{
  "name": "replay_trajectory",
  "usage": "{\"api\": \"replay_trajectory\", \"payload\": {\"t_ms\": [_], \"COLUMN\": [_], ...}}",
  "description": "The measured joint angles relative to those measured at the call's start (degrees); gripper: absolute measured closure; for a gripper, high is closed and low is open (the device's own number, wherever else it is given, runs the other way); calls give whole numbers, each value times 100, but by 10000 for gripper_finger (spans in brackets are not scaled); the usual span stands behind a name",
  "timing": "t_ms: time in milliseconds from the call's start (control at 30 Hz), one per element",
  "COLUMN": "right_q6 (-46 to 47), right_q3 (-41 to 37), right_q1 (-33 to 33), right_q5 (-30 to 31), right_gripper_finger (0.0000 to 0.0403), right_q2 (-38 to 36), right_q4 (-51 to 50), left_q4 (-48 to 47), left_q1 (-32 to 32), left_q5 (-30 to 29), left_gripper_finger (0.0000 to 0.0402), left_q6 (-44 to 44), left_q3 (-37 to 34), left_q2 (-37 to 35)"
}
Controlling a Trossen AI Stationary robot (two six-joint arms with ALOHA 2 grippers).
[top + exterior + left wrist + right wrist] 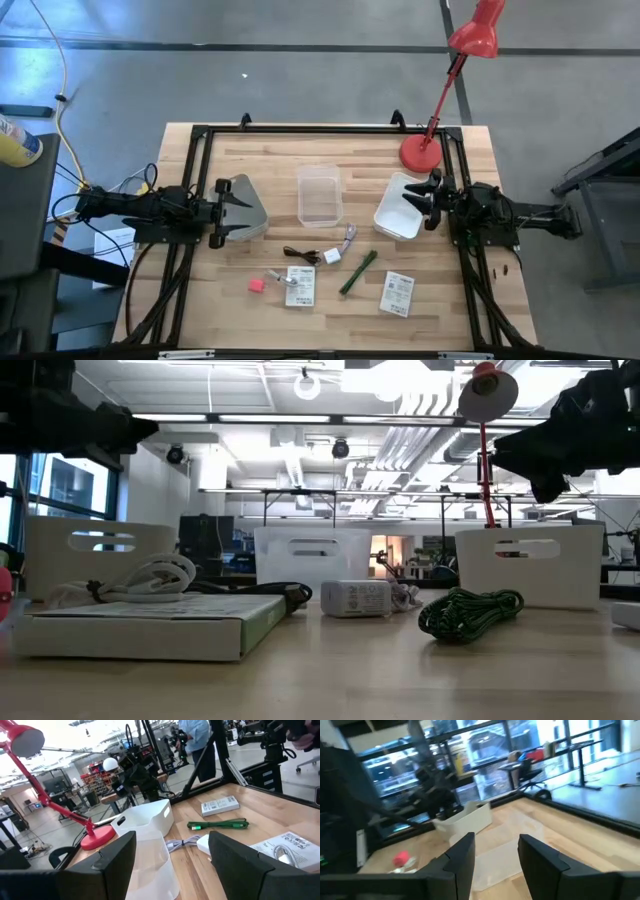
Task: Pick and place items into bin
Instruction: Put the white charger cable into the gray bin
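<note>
The items lie on the near half of the table: a pink cube, a flat white printed packet with a small white cable on top, a thin dark cable, a white cube, a bundled green cable and a second packet. A clear bin stands at mid-table. My left gripper hangs open above a grey-white bin on the left. My right gripper hangs open above a white bin on the right. The left wrist view looks past the left gripper to the green cable.
A red desk lamp stands with its base at the table's far right, just behind the right gripper, and its head reaches beyond the far edge. A black frame borders the table. Bare wood shows between the bins and the items.
</note>
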Motion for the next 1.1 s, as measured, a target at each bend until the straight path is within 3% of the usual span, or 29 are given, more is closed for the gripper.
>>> {"api": "replay_trajectory", "payload": {"t_ms": [133,267,367,567,667,733,833,900,1100], "right_q6": [-299,-1584,-1298,-1258,-1212,-1090,-862,-766,-1127], "right_q3": [1,2,2,131,277,309,380,434,692], "right_q1": [0,0,0,2,4,4,4,4,9], "right_q5": [18,60,-45,-1270,-1540,-1662,-2002,-2227,-2288], "right_gripper_finger": [261,261,261,261,261,261,261,261,261], "right_q2": [2,7,13,17,7,10,30,89,483], "right_q4": [-39,-1,390,1007,1162,1102,1118,1172,1318], "left_q4": [52,135,388,743,800,824,921,1071,1864], "left_q1": [0,0,0,0,2,2,-4,-44,-669], "left_q5": [120,-298,-157,-298,-452,-75,1143,1588,1231], "left_gripper_finger": [165,165,165,165,165,165,165,165,165], "left_q6": [-276,161,-526,-740,-883,-1017,-1215,-1503,-1320], "left_q3": [1,1,-1,1,1,1,1,1,0], "left_q2": [-1,-1,2,34,33,34,34,88,846]}}
